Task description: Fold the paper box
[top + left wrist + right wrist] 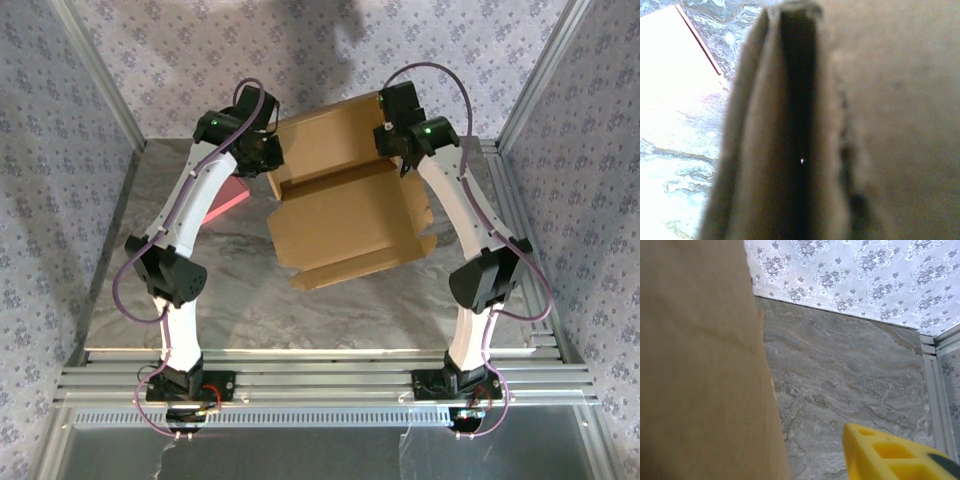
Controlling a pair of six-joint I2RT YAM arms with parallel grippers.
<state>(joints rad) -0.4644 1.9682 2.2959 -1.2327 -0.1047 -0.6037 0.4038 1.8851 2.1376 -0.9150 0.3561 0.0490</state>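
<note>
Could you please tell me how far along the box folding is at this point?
Partway. Done: the paper box has panels bent up along its creases and sits loosely box-shaped. In hand: the left gripper is clamped on its far left edge, while the right gripper has jaws open beside the far right panel. Left: it looks unclosed, a tab jutting out at the near right corner.

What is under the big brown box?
The grey marble table shows all around the paper box, so the box is over it. Anything right beneath the cardboard is covered, so I cannot tell.
</note>
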